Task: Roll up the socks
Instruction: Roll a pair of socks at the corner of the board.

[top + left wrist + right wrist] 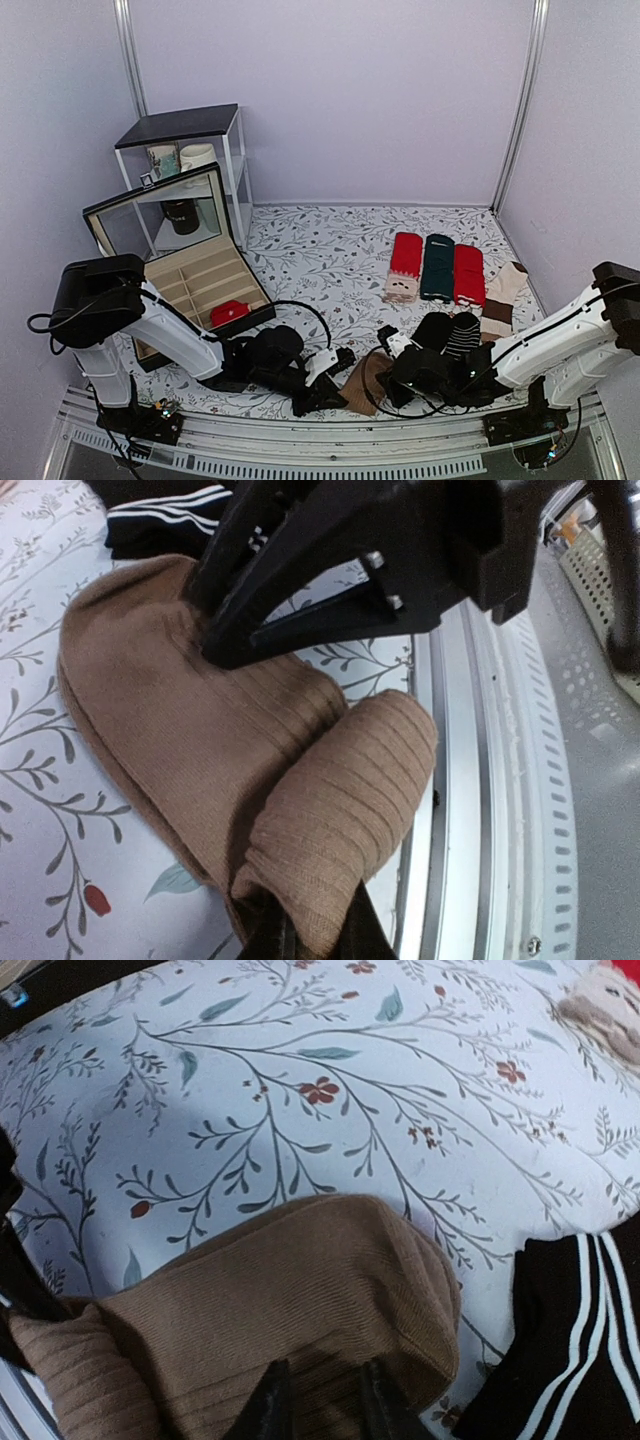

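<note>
From above, the socks (366, 385) lie at the near edge of the desk (320, 260), squarely between the two arms. Their long axis runs from near-left to far-right. The left hand (325, 390) is at their near-left end and the right hand (398, 372) at their far-right end, with the left already closed on its end and the right still closing at its own. A dark striped sock (462, 335) lies just beyond on the right. In the left wrist view, the left hand (312, 942) is closed on the rolled end of the socks (190, 740). That ribbed brown tube points away from the fingers, beside the metal rail (470, 780) at the desk's edge. The unrolled part spreads flat on the far side of the roll, and the right hand (215, 652) comes down onto it from above, its tips meeting the cloth. In the right wrist view, the right hand (320, 1415) sits low on the flat part of the socks (300, 1290), with brown cloth showing in the narrow gap between its two fingers. I cannot tell whether they are pinching the cloth or only pressing on it. From this hand, the rounded end of the flat part lies just ahead and to the right, short of the striped sock (560, 1360), and the rolled part lies to the left. The coming turn of the roll seems to depend on this: the loose length lies away from the left hand, along the socks' axis, towards the right hand.
</note>
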Tool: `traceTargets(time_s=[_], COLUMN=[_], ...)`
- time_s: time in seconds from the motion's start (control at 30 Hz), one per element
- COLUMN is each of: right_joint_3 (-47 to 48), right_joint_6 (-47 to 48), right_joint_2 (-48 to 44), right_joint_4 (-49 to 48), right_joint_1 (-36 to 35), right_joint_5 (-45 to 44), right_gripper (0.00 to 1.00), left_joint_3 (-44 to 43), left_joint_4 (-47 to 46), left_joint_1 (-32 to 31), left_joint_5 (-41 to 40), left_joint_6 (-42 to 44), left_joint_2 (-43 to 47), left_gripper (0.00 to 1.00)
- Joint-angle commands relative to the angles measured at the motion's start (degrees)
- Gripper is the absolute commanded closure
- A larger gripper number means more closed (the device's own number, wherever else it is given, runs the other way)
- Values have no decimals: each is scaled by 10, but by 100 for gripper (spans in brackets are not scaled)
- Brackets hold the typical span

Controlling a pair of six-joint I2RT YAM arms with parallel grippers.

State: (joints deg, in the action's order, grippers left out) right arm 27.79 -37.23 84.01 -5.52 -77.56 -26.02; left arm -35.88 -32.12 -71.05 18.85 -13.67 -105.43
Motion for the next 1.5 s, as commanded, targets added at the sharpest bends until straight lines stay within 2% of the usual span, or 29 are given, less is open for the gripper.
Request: traceTargets(time_s=[0.0,0.13,0.3,0.43,0.53,0.7,0.8,0.97,1.1,1.27,1.4,1.47], right_joint_3=[31,42,66,129,166,177,149,95,56,-17,-96,-113], right_joint_6=[-5,25,87,158,176,178,174,184,209,259,294,307], right_joint_2=[57,102,134,185,219,243,219,138,63,-53,-124,-131], right_joint_4=[7,-51,-128,-127,-128,-134,-162,-183,-184,-226,-301,-318], right_joint_1=[16,49,91,97,102,113,117,118,118,119,119,116], right_joint_5=[25,76,164,206,229,248,256,249,236,277,388,425], right_gripper=[82,88,90,91,91,90,85,62,49,45,41,41], left_joint_3=[39,49,74,89,88,77,76,89,102,108,109,109], left_joint_4=[141,138,144,172,204,231,229,207,196,194,194,195], left_joint_1=[2,2,2,-1,-9,-16,-15,-14,-11,-10,-10,-10], left_joint_5=[-22,-39,-87,-159,-212,-232,-224,-210,-202,-196,-196,-194], left_joint_6=[-14,-25,-59,-111,-131,-132,-133,-151,-162,-165,-163,-163], left_joint_2=[-37,-28,8,60,90,85,59,41,45,41,39,38], left_gripper=[100,100,100,100,100,100,100,100,100,100,100,100])
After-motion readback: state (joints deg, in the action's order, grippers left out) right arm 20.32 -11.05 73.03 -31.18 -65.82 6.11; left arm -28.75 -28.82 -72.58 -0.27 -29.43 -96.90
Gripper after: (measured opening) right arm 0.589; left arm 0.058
